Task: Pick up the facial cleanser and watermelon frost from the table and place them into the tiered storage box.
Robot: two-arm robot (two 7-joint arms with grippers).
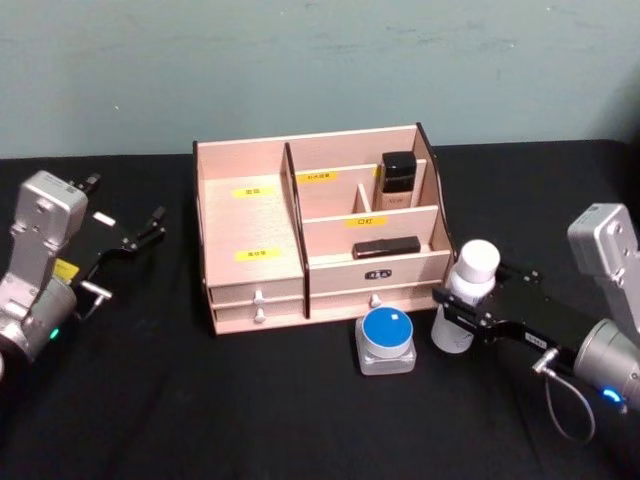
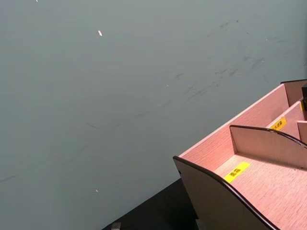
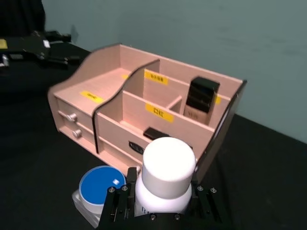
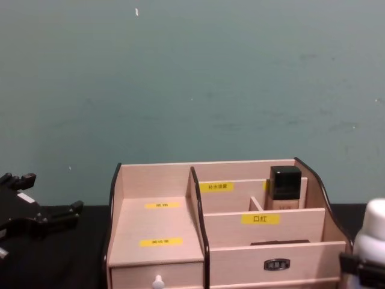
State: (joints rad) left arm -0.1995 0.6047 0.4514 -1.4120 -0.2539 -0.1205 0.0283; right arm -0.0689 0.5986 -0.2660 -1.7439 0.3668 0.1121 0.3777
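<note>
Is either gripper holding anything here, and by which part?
The right gripper clamps the white round-capped bottle around its body, just below the cap. The left gripper holds nothing.

Storage box (image 1: 250, 215) pinkish wood, yellow labels; bottle (image 1: 478, 268) white; jar lid (image 1: 386, 328) blue.

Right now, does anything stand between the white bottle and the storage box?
Nothing visible does. The right end effector holds the white bottle right of the tiered storage box; the blue-lidded jar sits aside, the left end effector far left.
</note>
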